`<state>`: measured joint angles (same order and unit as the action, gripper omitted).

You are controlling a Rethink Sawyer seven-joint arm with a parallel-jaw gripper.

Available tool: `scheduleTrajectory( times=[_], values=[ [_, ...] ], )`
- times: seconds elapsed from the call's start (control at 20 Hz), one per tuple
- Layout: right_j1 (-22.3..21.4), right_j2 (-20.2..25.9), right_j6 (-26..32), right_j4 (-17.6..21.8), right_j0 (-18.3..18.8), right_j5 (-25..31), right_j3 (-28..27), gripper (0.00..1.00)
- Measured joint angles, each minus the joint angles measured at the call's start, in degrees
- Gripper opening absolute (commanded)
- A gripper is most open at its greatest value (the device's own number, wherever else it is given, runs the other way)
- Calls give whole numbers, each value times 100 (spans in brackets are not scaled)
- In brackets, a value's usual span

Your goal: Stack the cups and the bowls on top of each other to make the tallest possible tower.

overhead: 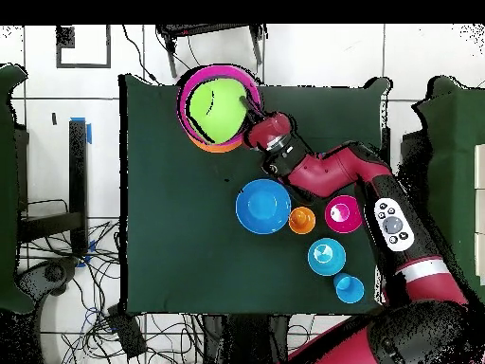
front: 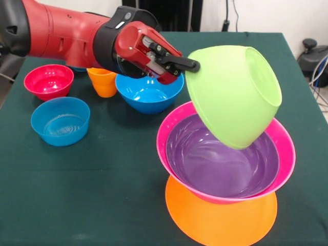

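Gripper [front: 190,65] fingers are clamped on the rim of the green bowl [front: 233,95], holding it tilted on its side, its mouth turned down to the left in the front view and its lower edge dipping into the purple bowl [front: 215,164]. That purple bowl sits nested in the pink bowl [front: 284,148], which rests on the big orange bowl [front: 220,220] turned upside down as a base; this tower stands at the table's [front: 102,205] corner nearest the front camera. Behind the red arm [front: 66,31] sits the large blue bowl [front: 148,95], with the orange cup [front: 104,82] beside it, then the red bowl [front: 48,81] and a light blue bowl [front: 60,120]. Overhead, a smaller light blue piece [overhead: 350,288] sits near the table's edge.
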<state>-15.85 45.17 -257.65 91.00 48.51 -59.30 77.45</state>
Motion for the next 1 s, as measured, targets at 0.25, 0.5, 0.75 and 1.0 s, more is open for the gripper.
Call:
scheduleTrajectory(
  times=[0.25, 0.5, 0.75, 1.0],
  values=[
    [50, 136, 0, 0, 137, -1, -32, 0],
    [211, 181, 0, 8, 170, -66, -223, 0],
    [345, 183, 0, 21, 171, -231, -392, 0],
    [507, 193, 0, 34, 169, -418, -607, 0]
  ],
)
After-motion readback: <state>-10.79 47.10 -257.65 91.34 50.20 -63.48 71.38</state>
